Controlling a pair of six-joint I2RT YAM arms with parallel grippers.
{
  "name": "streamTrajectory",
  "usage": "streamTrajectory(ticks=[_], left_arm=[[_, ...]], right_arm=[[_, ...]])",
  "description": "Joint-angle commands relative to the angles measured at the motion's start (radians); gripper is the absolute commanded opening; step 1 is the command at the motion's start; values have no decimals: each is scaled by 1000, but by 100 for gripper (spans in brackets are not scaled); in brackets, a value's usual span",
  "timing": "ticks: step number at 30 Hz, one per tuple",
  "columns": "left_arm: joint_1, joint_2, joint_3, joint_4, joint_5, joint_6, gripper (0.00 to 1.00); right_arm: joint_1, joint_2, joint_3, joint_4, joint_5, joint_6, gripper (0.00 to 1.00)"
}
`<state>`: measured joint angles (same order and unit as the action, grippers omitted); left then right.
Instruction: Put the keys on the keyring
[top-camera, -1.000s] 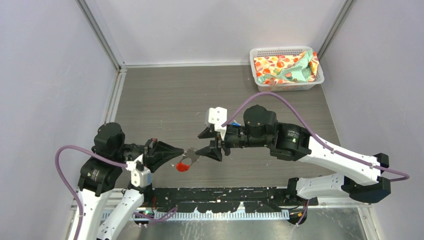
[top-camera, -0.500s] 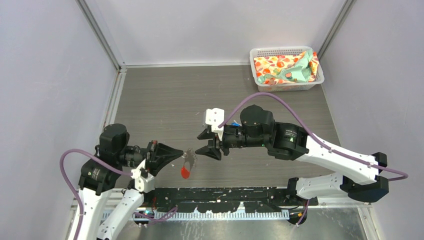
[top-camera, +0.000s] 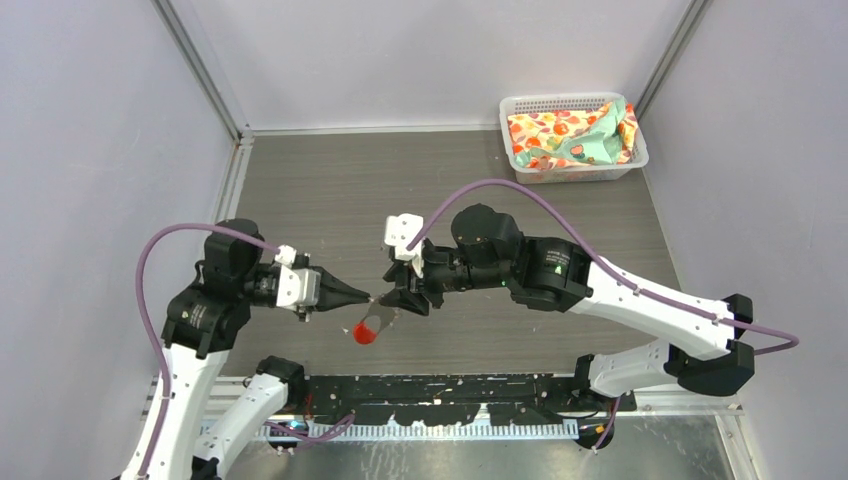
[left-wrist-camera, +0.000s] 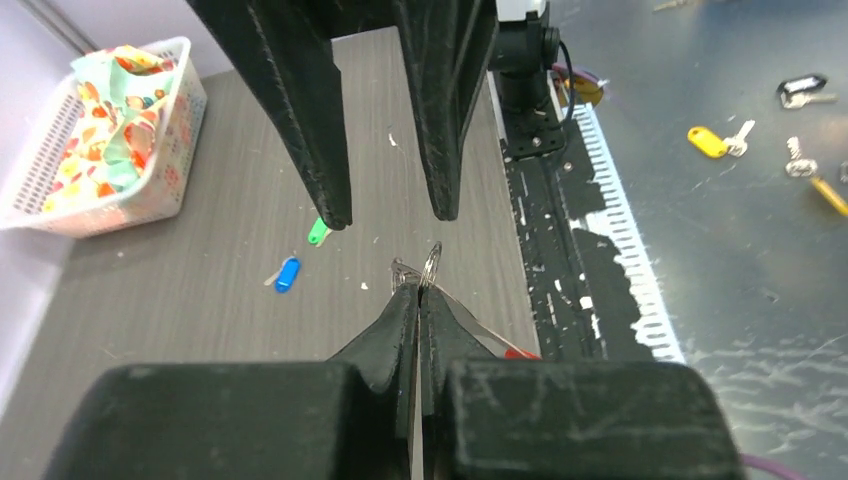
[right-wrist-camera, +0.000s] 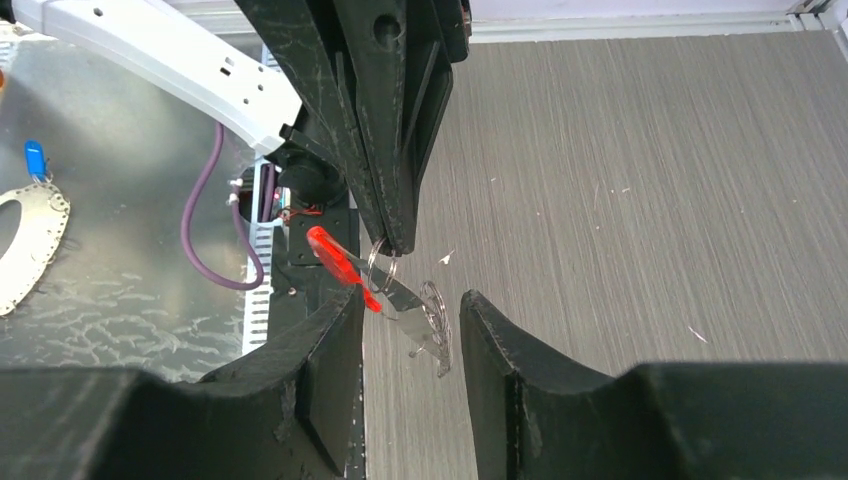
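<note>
My left gripper (left-wrist-camera: 418, 286) is shut on the keyring (left-wrist-camera: 432, 265), pinching its silvery wire ring at the fingertips above the table. The red tag (top-camera: 365, 333) hangs below it, and in the right wrist view it is the red tag (right-wrist-camera: 338, 262). My right gripper (right-wrist-camera: 412, 308) faces the left one. Its jaws are open and stand on either side of the keyring's flat silvery piece (right-wrist-camera: 418, 306) without touching it. Both keys lie on the table under the right arm: the blue-headed key (left-wrist-camera: 288, 273) and the green-headed key (left-wrist-camera: 318, 232). The top view hides them.
A white basket (top-camera: 520, 105) of colourful cloth stands at the far right corner. A black rail (top-camera: 450, 390) runs along the table's near edge. Beyond it, on the metal surface, lie a yellow-tagged key (left-wrist-camera: 708, 141) and other loose keys (left-wrist-camera: 803, 90).
The right gripper has moved left up to the keyring and its jaws have narrowed. The left arm has turned its wrist, still holding the ring, and the red tag has swung.
</note>
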<state>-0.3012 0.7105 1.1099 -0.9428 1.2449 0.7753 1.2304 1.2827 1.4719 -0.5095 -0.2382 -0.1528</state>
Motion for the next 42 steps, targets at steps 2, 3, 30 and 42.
streamTrajectory(ticks=[2, 3, 30, 42], left_arm=[[-3, -2, 0, 147, 3, -299, 0], [-3, 5, 4, 148, 0, -316, 0], [-3, 21, 37, 96, 46, -277, 0], [-3, 14, 22, 181, 66, -382, 6]], right_arm=[[2, 10, 63, -10, -17, 20, 45], [3, 17, 72, -18, -19, 21, 44], [2, 87, 115, -9, -4, 21, 9], [2, 43, 54, 67, 15, 44, 1]])
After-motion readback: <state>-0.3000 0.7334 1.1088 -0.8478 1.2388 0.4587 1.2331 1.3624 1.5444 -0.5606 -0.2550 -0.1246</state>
